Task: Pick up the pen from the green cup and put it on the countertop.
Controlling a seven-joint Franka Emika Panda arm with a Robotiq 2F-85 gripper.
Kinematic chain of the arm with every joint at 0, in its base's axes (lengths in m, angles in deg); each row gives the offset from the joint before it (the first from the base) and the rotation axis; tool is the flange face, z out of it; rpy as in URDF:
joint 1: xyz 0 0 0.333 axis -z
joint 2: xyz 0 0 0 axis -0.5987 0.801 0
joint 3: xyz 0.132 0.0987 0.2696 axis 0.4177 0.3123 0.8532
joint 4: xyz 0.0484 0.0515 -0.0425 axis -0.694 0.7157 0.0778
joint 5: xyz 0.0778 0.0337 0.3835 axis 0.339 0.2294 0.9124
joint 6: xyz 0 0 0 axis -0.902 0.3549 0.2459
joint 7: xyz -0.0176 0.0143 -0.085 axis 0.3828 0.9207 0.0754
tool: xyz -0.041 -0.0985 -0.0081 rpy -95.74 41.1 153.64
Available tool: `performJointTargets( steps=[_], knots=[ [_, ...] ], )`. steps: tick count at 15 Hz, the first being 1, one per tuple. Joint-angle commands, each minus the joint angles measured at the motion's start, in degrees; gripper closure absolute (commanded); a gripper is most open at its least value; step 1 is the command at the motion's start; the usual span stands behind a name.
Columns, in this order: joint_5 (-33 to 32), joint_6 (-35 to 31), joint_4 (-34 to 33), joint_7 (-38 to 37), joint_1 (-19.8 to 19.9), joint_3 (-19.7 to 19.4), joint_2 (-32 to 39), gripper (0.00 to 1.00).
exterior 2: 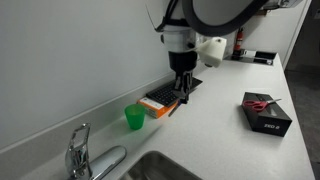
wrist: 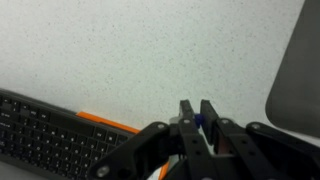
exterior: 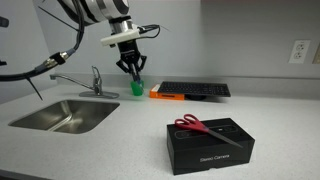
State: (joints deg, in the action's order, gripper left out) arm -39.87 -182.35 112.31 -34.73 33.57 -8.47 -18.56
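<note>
Blue plastic peeks out between the two black fingers of the robot's gripper (wrist: 197,107) in the wrist view. It is the short thin blue pen (wrist: 199,122), and the claw is clenched on it, the fingers drawn close with only the pen between them. The pen sticks out below the fingers.

The small bright green plastic cup (exterior 2: 134,118) stands upright on the pale, speckled grey-white countertop (exterior 2: 225,145), close to the wall. In an exterior view the gripper (exterior: 131,70) seems to hang just above the cup (exterior: 137,88). In an exterior view from another spot, the gripper (exterior 2: 183,93) is off to one side of the cup, raised over the end of the flat black keyboard (exterior 2: 190,84) nearest it. So the pen is out of the cup, held up in the air and not touching the counter. An orange strip (exterior: 167,95) runs along the keyboard's edge.

Well apart from all this, a black rectangular box (exterior: 208,148) sits on the counter with red-handled scissors (exterior: 198,125) lying on its top. An inset steel sink (exterior: 65,115) with a chrome faucet (exterior: 95,80) lies beside the cup.
</note>
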Motion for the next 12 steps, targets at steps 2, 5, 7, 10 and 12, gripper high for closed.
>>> performJointTargets(
  steps=[2, 5, 7, 10, 12],
  knots=[
    [-6.1, -3.1, 1.8, -2.9, -0.6, -0.6, 3.2, 0.96],
    [-7.7, -3.3, 1.3, -4.8, -0.7, -1.0, 4.8, 0.61],
    [-7.5, -2.4, 0.8, -4.8, -0.5, -1.1, 5.1, 0.53],
    [-6.9, -1.9, 0.2, -4.5, -0.2, -1.5, 5.1, 0.30],
    [-6.4, -1.6, -0.5, -4.4, -0.1, -1.8, 5.2, 0.15]
  ],
)
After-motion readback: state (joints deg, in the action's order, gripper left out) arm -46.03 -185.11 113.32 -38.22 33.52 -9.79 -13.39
